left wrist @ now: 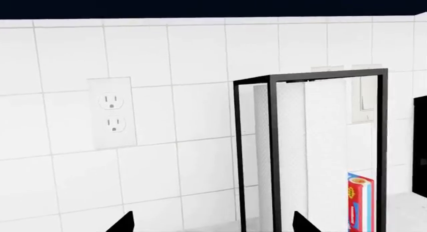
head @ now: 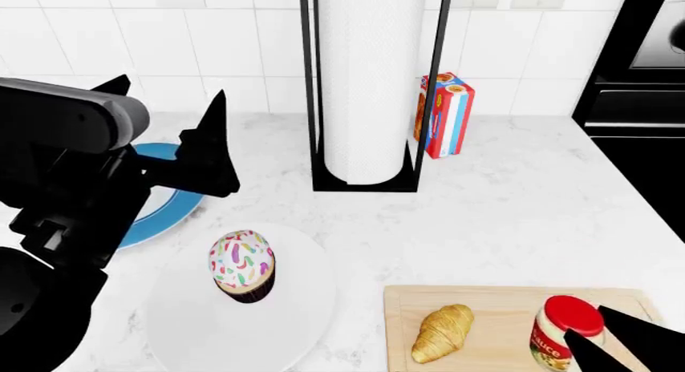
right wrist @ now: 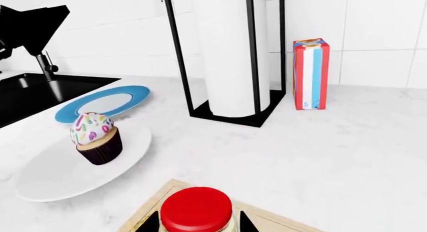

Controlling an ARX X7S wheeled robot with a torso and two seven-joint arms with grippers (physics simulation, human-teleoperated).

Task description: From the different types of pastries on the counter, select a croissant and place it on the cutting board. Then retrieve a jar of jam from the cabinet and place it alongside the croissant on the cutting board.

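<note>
The croissant lies on the cutting board at the counter's front right. The jar of jam, with its red lid, stands upright on the board just right of the croissant. My right gripper is shut on the jar. In the right wrist view the jar sits between the two fingers of that gripper, over the board's corner. The cupcake stands on a white plate. My left gripper is open and empty, raised above the counter's left side and facing the tiled wall.
A black-framed paper towel holder stands at the back middle, with a red-and-blue striped carton beside it. A blue plate lies under my left arm. A black oven borders the right; a dark sink lies left.
</note>
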